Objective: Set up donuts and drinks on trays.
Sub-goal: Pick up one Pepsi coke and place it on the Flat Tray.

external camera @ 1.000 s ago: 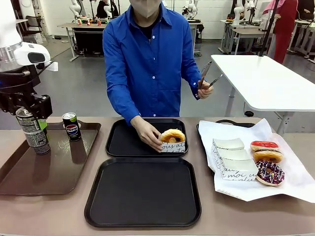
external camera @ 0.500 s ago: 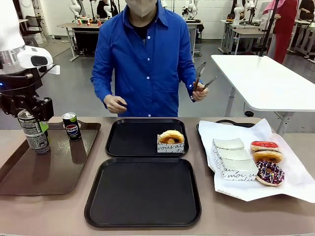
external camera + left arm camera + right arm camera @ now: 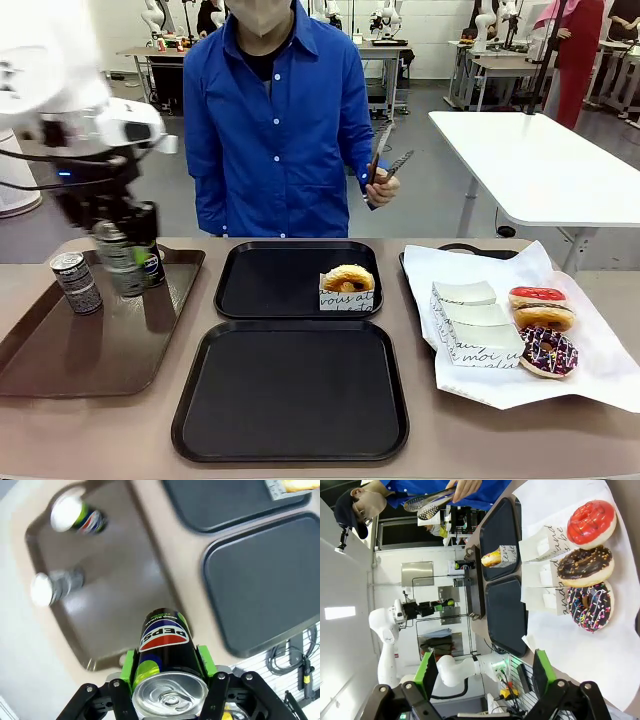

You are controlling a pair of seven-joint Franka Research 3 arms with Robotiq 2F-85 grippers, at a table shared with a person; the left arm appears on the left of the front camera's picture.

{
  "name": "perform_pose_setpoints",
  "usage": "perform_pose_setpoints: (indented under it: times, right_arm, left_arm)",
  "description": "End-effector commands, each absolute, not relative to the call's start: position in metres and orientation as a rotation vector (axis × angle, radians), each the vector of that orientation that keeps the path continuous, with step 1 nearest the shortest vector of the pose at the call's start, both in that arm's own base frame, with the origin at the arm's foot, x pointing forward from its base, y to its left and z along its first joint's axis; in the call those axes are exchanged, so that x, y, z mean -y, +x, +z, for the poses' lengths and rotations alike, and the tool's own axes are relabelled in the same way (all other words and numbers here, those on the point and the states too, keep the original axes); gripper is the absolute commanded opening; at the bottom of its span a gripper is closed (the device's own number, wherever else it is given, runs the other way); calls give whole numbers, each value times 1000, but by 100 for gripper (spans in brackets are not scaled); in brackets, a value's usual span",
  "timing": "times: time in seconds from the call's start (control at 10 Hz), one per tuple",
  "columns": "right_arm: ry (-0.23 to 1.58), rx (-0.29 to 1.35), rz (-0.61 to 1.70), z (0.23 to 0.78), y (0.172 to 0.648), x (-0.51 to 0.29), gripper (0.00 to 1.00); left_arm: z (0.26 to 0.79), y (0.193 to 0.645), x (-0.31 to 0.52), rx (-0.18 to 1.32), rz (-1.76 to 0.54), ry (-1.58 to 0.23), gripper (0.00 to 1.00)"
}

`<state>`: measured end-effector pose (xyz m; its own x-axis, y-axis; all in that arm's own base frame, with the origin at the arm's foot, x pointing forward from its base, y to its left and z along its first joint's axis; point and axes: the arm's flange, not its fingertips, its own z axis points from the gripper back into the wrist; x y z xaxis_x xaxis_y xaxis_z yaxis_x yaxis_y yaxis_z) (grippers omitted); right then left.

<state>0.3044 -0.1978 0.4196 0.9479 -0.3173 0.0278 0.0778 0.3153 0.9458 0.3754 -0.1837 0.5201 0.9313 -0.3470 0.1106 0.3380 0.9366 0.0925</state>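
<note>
– Black trays: where do they lie?
– Two sit mid-surface, one behind the other. The far tray (image 3: pixel 260 290) carries a sleeved donut (image 3: pixel 349 278) in its near right corner. The near tray (image 3: pixel 290 395) lies along the near edge.
– And the drinks?
– The left gripper (image 3: pixel 167 666) clamps a Pepsi can (image 3: pixel 164 637) upright between its green pads. The can is lifted above the far side of a brown tray (image 3: pixel 90 350) at the left edge. On that tray stand a grey can (image 3: pixel 77 282), towards its far left, and a second Pepsi can (image 3: pixel 151 265), at its far right corner. The second Pepsi can is partly hidden behind the held one, which is blurred in the front view.
– The other gripper?
– The right gripper (image 3: pixel 484 667) stands wide, with nothing between its pads, facing the white paper (image 3: pixel 600 370) at the right edge.
– What lies on the paper?
– Three donuts lie in a row: a red-iced donut (image 3: pixel 537 296) farthest, a brown donut (image 3: pixel 543 318) in the middle, and a sprinkled donut (image 3: pixel 547 352) nearest. Just left of them is a stack of printed sleeves (image 3: pixel 475 325).
– And the person?
– The person stands at the far edge in a blue shirt. One hand (image 3: pixel 383 188) holds metal tongs (image 3: pixel 390 160) raised above the surface.
</note>
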Motion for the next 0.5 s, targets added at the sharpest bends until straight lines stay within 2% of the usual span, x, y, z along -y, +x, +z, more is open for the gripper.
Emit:
perform_pose_setpoints:
  times: [0.0, 0.1, 0.4]
  right_arm:
    - [1235, 229, -262, 419, 306, 197, 100]
    - [1235, 229, -262, 419, 306, 197, 100]
    - [1235, 229, -262, 419, 306, 197, 100]
  left_arm:
    - [510, 419, 234, 161, -397, 80, 59]
    - [495, 445, 261, 159, -416, 55, 59]
    - [456, 481, 300, 226, -452, 17, 59]
